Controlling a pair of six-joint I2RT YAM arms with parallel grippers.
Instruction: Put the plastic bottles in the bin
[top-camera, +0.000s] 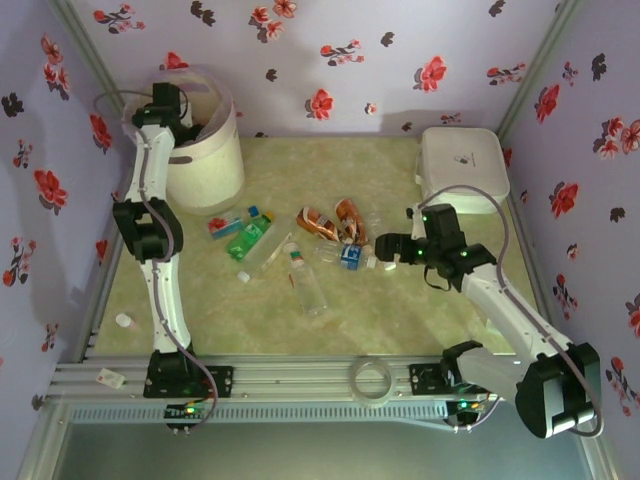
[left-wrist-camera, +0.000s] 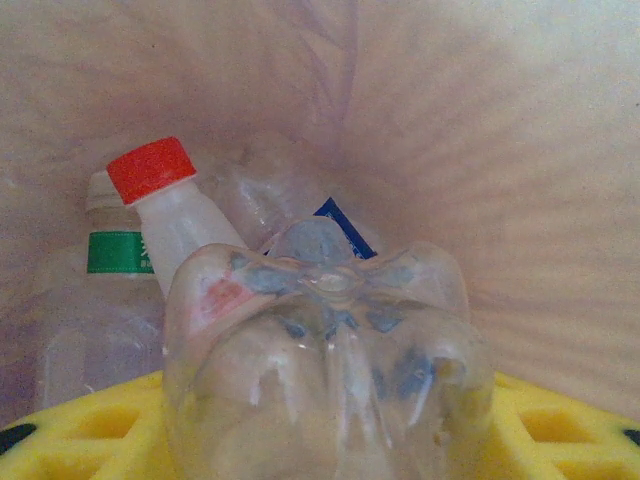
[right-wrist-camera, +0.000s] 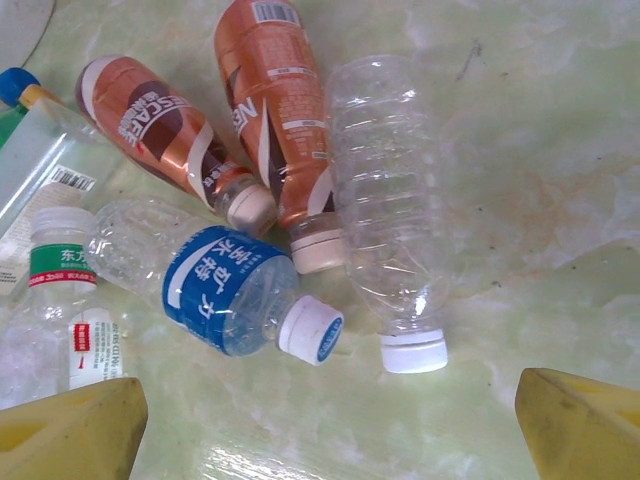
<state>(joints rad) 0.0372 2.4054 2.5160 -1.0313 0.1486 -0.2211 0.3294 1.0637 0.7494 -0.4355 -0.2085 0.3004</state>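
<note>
The left gripper (top-camera: 185, 125) reaches down inside the bin (top-camera: 215, 170) at the far left corner of the table (top-camera: 400, 320). Its yellow fingers (left-wrist-camera: 90, 430) are clamped on a clear bottle (left-wrist-camera: 320, 350), whose base faces the wrist camera. Beyond it in the bin lie more bottles, among them a red-capped bottle (left-wrist-camera: 160, 200) and one with a green label, close to the pale wall.

Right of the bin, other bottles lie scattered on the marbled tabletop. A green bottle (top-camera: 245, 240) is near the bin, then comes a long clear bottle (top-camera: 308, 285), then two orange-brown bottles (top-camera: 318, 224) side by side. A blue-labelled bottle (right-wrist-camera: 235, 290) with a white cap lies just beside their caps, and a ribbed clear bottle (right-wrist-camera: 390, 220) lies alongside one of them.

The right gripper (top-camera: 385, 250) hangs over this cluster with its jaws spread wide and nothing between them. A yellow fingertip (right-wrist-camera: 70, 440) shows at each lower corner of its wrist view. A flat white lidded box (top-camera: 462, 165) sits at the far right corner.
</note>
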